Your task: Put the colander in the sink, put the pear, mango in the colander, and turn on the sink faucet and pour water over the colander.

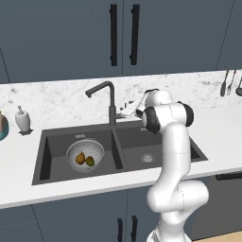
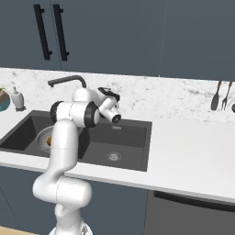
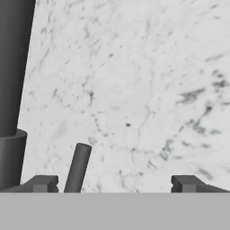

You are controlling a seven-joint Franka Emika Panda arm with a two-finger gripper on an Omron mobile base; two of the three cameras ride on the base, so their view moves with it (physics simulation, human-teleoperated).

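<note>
The silvery pierced colander sits in the left basin of the dark double sink. Two small fruits lie in it, the pear and mango: an orange-yellow one and a greenish one. The tall dark sink faucet stands behind the divider, its spout hooked to the left, and no water runs from it. My gripper hovers open just right of the faucet's base. In the hand view the faucet post rises at the left, and the small lever stands between my open gripper's fingertips, nearer the left one.
A white soap dispenser and a bowl stand on the marble counter left of the sink. Utensils hang on the wall at the right. Dark cabinets hang above. The right basin holds only its drain.
</note>
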